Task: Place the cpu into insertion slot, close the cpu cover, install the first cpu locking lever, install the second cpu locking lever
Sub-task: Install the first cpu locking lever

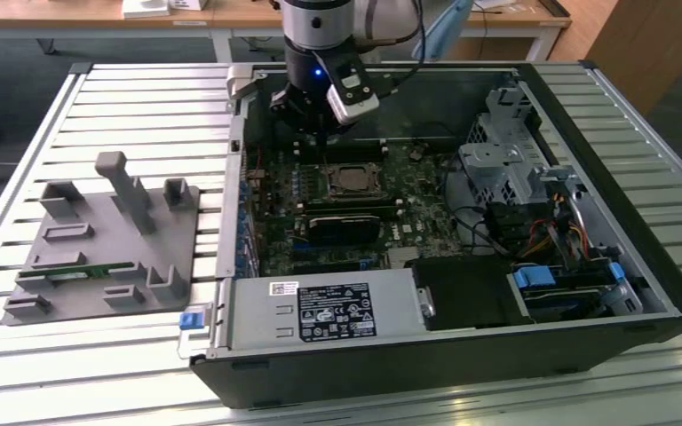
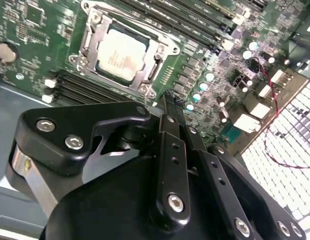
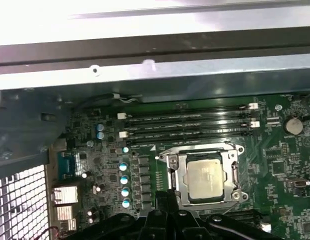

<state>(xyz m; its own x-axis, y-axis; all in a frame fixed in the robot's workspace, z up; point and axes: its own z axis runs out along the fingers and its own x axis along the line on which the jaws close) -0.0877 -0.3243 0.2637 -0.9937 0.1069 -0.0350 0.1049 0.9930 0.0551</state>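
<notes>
- Already seated, the cpu (image 2: 120, 52) lies flat in the insertion slot (image 1: 351, 180) on the green motherboard (image 3: 275, 150).
- The cpu cover (image 3: 177, 172) is down over it, with the chip's silvery top showing through the window.
- The gripper (image 2: 167, 100) hangs low beside one corner of the socket, its black fingers drawn together on nothing.
- A thin wire locking lever (image 2: 145, 100) ends just beside the fingertips (touching or not, I cannot tell).
- In the exterior view, the open computer case (image 1: 436, 373) lies on a slatted table (image 1: 139, 98).

One cpu (image 3: 205, 176), one cpu cover (image 3: 176, 172) — several memory slots (image 3: 190, 122)
</notes>
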